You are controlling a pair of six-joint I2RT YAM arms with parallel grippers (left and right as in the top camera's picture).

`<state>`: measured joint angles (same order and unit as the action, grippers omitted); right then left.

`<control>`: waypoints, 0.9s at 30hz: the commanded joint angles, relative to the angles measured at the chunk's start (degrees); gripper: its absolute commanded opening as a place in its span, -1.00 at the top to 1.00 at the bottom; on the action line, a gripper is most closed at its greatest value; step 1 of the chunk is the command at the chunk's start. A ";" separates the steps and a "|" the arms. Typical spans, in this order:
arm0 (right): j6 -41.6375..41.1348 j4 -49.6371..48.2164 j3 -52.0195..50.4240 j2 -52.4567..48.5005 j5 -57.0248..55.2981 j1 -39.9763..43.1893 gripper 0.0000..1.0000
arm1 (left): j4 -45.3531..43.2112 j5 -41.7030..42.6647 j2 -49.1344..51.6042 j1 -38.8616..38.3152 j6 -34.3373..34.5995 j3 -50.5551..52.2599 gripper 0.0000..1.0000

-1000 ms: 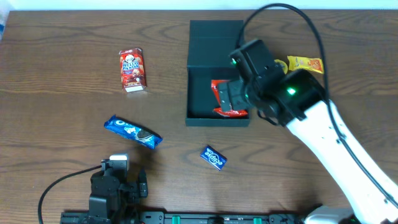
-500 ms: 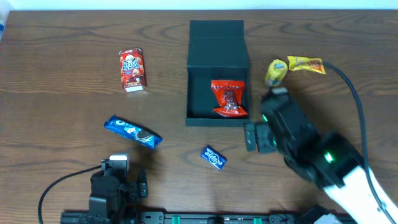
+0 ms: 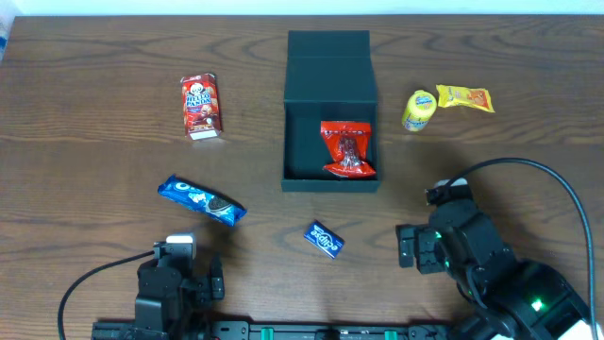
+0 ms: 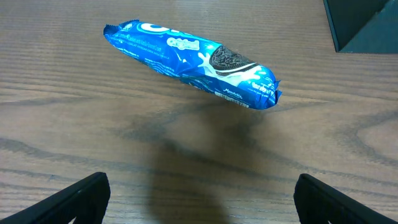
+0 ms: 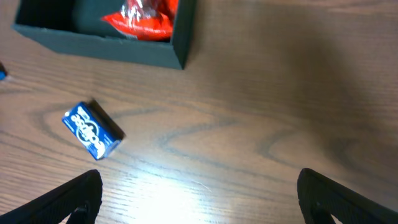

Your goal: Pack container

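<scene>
The container (image 3: 328, 62) is a dark square box at the back centre, its flap lid open away from me. A red snack packet (image 3: 347, 151) lies inside it, and both also appear in the right wrist view as the container (image 5: 99, 43) and the red packet (image 5: 144, 17). My right gripper (image 3: 429, 247) hovers open and empty over bare wood to the near right of the box, its jaws (image 5: 200, 186) wide apart. My left gripper (image 3: 179, 274) rests open at the near left, jaws (image 4: 200, 190) wide, short of a blue Oreo packet (image 4: 193, 62).
A red Hello Panda box (image 3: 201, 106) stands at the far left. The Oreo packet (image 3: 201, 199) lies left of centre, and a small blue packet (image 3: 324, 239) lies in front of the box. A yellow round snack (image 3: 418, 110) and a yellow-orange packet (image 3: 465, 97) sit at the far right.
My right arm has drawn back from over the container toward the near right, uncovering the red packet lying inside. The left arm has not moved.
</scene>
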<state>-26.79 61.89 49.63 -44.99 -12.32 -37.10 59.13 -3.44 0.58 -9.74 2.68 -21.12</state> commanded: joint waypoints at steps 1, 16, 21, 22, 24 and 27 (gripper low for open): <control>-0.96 0.61 -0.33 0.17 -1.62 -0.37 -0.99 | 1.29 -0.59 -0.37 0.39 -1.03 1.73 -0.91; -1.05 4.37 -0.33 0.09 -1.16 -0.37 -0.98 | 0.42 -2.21 -0.37 0.39 -1.01 1.75 -0.91; -1.03 4.39 -0.33 0.11 -1.18 -0.37 -0.98 | -2.29 -2.49 -0.37 0.39 -0.98 1.75 -0.91; -1.03 4.39 -0.33 0.11 -1.18 -0.37 -0.98 | -2.43 -2.08 -0.37 0.37 -0.94 1.75 -0.91; -0.98 4.39 -0.33 0.11 -1.22 -0.37 -0.99 | -2.78 0.04 -0.37 0.37 -0.98 1.75 -0.91; -0.79 4.37 -0.33 0.11 -1.84 -0.37 -0.99 | -6.14 4.50 -0.37 0.37 1.16 1.75 -0.92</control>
<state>-26.79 66.22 49.63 -44.99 -12.93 -37.10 54.48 -3.33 0.58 -9.74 2.83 -20.01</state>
